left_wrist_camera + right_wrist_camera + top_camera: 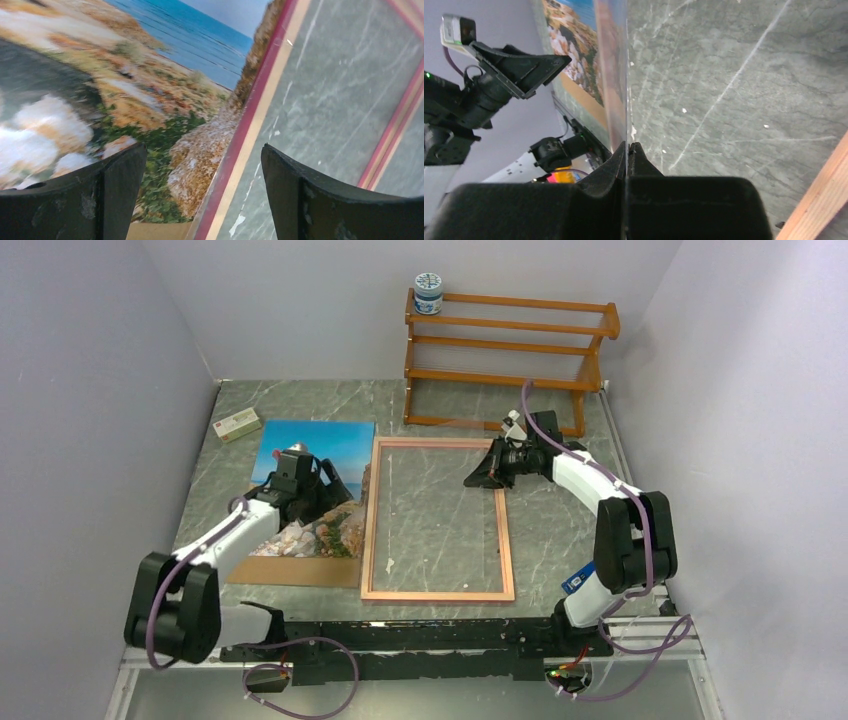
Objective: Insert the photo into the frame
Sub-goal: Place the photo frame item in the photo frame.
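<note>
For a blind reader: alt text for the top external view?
A wooden rectangular frame lies flat on a grey marbled table; the shut right gripper sits at its right rail, the open left gripper above the seashore photo.

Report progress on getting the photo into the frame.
Done: the frame lies back-up on the table. In hand: the right gripper is shut at its right rail, seemingly pinching a thin clear sheet; the left gripper hovers open over the photo, holding nothing. Left: the photo lies face-up on a brown panel beside the frame; it must be picked up and laid inside.
</note>
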`<state>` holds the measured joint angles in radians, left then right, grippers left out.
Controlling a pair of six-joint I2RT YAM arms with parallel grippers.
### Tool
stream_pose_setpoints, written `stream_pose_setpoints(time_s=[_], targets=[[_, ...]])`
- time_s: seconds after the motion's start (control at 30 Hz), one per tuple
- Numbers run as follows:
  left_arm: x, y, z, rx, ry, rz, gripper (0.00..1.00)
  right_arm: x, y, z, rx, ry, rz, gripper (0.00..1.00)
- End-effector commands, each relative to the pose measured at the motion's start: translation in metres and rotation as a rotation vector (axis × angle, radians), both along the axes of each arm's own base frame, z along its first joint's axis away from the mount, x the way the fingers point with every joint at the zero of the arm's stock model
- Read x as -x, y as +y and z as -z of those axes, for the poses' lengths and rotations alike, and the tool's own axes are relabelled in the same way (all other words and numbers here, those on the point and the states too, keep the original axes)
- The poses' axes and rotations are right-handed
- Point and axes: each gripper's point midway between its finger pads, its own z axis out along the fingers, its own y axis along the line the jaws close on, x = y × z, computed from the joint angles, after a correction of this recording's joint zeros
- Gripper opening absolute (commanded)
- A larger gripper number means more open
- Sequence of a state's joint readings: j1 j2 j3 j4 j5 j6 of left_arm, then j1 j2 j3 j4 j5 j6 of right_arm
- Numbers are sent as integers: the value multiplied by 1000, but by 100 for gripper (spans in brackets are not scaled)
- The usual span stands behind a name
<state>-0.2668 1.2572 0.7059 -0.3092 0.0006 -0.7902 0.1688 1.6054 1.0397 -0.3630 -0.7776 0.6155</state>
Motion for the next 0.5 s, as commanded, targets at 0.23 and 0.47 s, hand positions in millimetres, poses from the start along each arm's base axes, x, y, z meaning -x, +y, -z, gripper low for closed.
stream_pose_setpoints(time_s=[0.23, 0.47], targets=[[-14, -68, 17, 201, 31, 403, 85, 0, -35, 29, 188, -9, -23, 0], [-14, -77, 20, 232, 42, 464, 83, -1, -41, 40, 232, -15, -44, 0]])
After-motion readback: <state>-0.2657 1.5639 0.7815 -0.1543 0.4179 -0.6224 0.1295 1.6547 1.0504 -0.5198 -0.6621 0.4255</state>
